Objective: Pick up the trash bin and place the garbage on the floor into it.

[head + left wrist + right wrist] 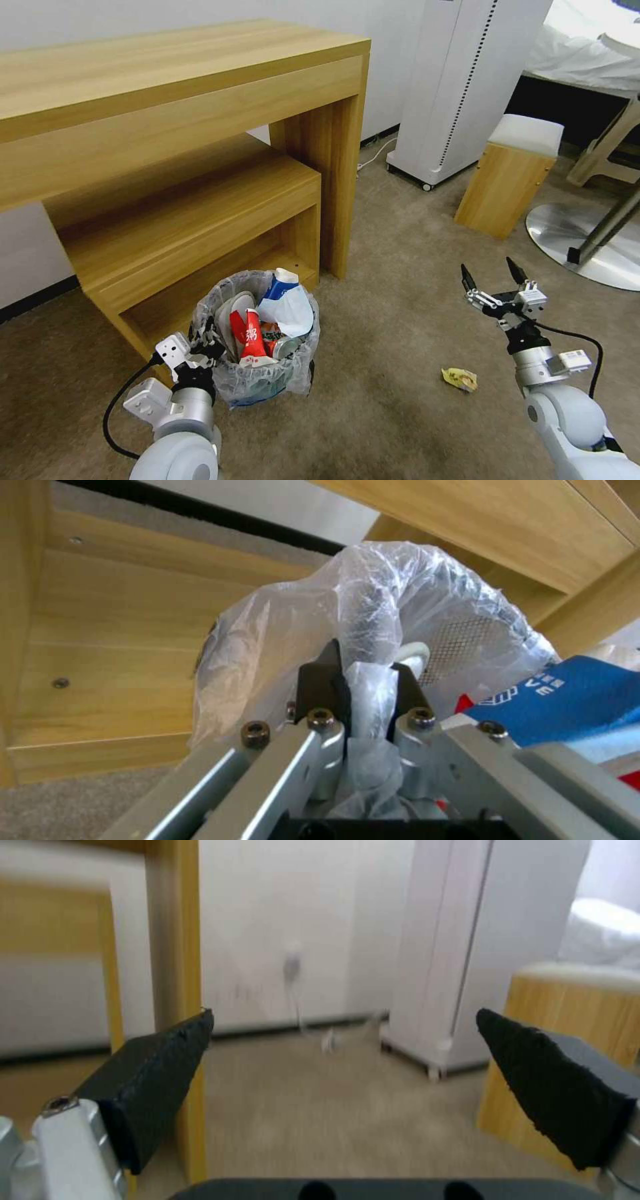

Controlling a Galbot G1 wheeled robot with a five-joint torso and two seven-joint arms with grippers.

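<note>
The trash bin [260, 380], black with a crinkled plastic liner, sits on the beige floor [400, 320] in front of the wooden shelf. It holds white slippers, a red-white cup [252, 340], a blue-white cup [281, 290] and a can. My left gripper [205, 348] is shut on the bin's near-left rim; in the left wrist view its fingers [320, 682] pinch the bagged rim [373, 630]. A yellow wrapper [460, 379] lies on the floor to the right. My right gripper [490, 275] hangs open and empty above the carpet, beyond the wrapper.
A wooden desk [173, 80] with a lower shelf [187, 213] stands right behind the bin. A white appliance on wheels [460, 87], a wooden stool [510, 177] and a round metal chair base [587, 243] stand at the right. Open carpet lies between bin and stool.
</note>
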